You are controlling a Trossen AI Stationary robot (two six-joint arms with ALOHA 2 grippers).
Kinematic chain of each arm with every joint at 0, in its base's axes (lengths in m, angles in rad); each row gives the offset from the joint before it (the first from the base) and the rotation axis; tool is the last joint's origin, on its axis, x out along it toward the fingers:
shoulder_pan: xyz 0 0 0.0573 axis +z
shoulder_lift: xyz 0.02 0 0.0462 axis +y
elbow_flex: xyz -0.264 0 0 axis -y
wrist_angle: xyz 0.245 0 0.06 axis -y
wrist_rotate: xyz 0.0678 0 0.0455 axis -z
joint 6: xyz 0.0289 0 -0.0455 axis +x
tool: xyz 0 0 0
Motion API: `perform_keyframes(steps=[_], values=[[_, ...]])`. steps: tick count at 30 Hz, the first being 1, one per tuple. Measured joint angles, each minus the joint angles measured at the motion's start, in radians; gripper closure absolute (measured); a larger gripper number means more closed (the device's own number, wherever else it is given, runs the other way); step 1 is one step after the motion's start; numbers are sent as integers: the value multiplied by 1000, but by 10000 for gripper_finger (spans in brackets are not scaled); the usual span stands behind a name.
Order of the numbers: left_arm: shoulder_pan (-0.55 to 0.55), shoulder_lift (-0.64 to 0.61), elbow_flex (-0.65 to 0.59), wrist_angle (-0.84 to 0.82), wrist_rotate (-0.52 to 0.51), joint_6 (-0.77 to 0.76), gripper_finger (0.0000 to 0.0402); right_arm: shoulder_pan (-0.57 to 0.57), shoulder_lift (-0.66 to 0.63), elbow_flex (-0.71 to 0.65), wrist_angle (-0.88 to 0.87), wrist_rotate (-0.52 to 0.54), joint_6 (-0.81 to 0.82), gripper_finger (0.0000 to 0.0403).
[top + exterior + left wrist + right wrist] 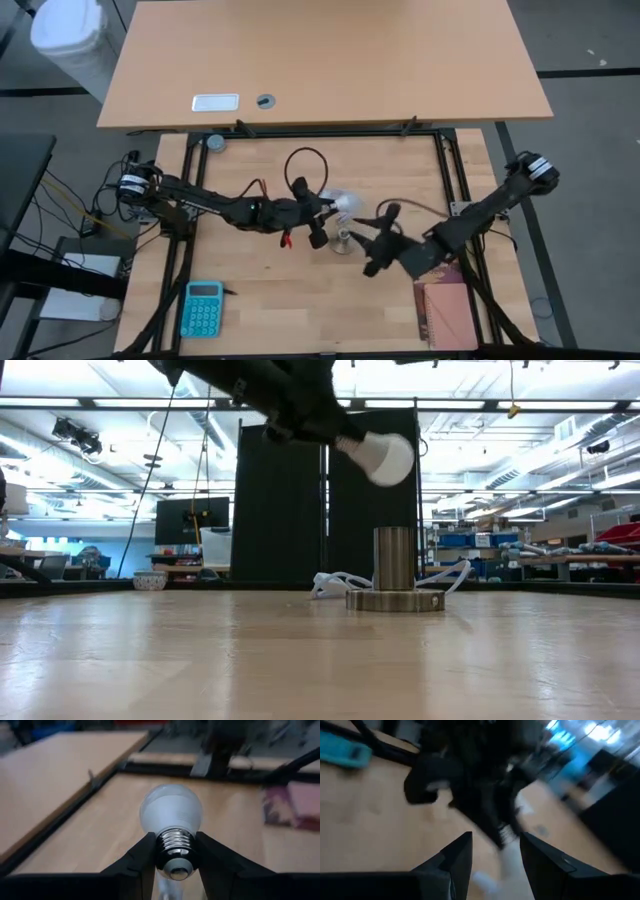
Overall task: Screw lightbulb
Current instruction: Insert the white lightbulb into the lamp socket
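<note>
The left gripper (174,862) was clamped on the lightbulb (171,813), its two dark fingers (137,862) pressing the threaded metal base from either side while the white globe stuck out ahead of them. Seen from table height, the lightbulb (382,457) hung in the air, tilted with the globe pointing down and to the right, just above and a little left of the socket (395,572). It was clear of the socket, not touching it.

The socket stood near the middle of the wooden table (300,290), an upright metal cylinder on a round flat base, with a coiled white cable (335,584) lying behind it.

From above, the left arm reached in from the left edge and ended at the table's centre, with the lightbulb (342,205) showing white at its tip. The right gripper (378,240) sat just to the right of the socket (343,243), fingers apart and holding nothing as far as I could tell; its own wrist camera was too smeared to be sure, though the gap between the fingers (460,857) looked empty.

A teal calculator (203,308) lay at the near left of the table, and a dark red notebook (445,312) at the near right.
</note>
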Motion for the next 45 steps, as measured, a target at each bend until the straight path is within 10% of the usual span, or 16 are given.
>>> perform_keyframes(steps=[7, 17, 45], values=[[-4, 0, -147, 421, 83, 83, 270, 37, -157, -87, -180, -88, 342, 239], [-5, 0, -420, 971, 126, 27, 270, 21, -175, -139, -201, -172, 393, 240], [67, 306, -263, 1268, 426, -77, 270, -128, -331, 35, -577, -455, 87, 108]])
